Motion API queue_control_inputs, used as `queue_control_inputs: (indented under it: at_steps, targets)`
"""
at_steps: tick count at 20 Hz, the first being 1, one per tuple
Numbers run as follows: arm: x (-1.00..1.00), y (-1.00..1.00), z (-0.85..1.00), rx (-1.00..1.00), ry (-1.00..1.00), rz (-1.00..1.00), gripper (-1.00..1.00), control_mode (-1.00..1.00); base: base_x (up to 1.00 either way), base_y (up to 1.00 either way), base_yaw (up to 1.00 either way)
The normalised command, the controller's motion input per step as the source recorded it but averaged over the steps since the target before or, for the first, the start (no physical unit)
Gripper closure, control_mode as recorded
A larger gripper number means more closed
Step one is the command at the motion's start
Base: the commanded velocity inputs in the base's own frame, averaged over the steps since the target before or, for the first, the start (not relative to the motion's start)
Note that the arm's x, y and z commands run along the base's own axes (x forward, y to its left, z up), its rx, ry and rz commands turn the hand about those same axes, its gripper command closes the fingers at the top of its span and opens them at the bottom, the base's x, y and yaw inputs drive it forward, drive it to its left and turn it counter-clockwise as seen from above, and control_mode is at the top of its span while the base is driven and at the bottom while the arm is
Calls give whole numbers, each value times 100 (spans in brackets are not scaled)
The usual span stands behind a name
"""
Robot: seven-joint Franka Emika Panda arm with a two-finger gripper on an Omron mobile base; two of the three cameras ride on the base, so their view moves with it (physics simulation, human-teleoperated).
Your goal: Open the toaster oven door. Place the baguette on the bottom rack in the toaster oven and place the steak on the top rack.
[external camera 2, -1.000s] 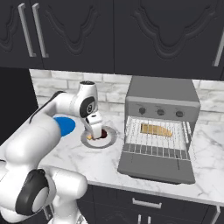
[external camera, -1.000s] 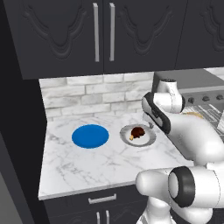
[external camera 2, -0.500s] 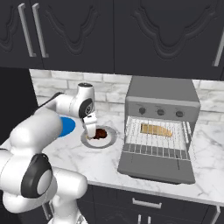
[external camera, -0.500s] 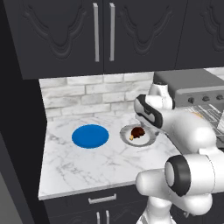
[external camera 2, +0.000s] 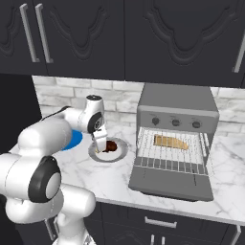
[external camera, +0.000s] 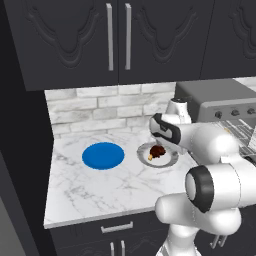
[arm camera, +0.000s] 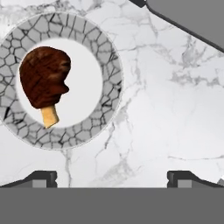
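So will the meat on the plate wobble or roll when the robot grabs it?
Probably not much. The steak looks lumpy and lies flat on its plate, so rolling seems unlikely. Its rounded top might slip between the fingers, though.

The steak (arm camera: 43, 77) lies on a crackle-rimmed plate (arm camera: 107, 57) on marble.
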Motion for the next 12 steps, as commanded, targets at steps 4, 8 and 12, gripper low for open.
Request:
queue_control_inputs:
  at_steps: [4,8,12]
  targets:
    - [26,3,-14,0,-1,9,-100,-100,0,0,0]
    - [17,8,-19,0,-6,14,-100,-100,0,0,0]
    - [11,6,-20,0,-11,12,-100,-100,0,0,0]
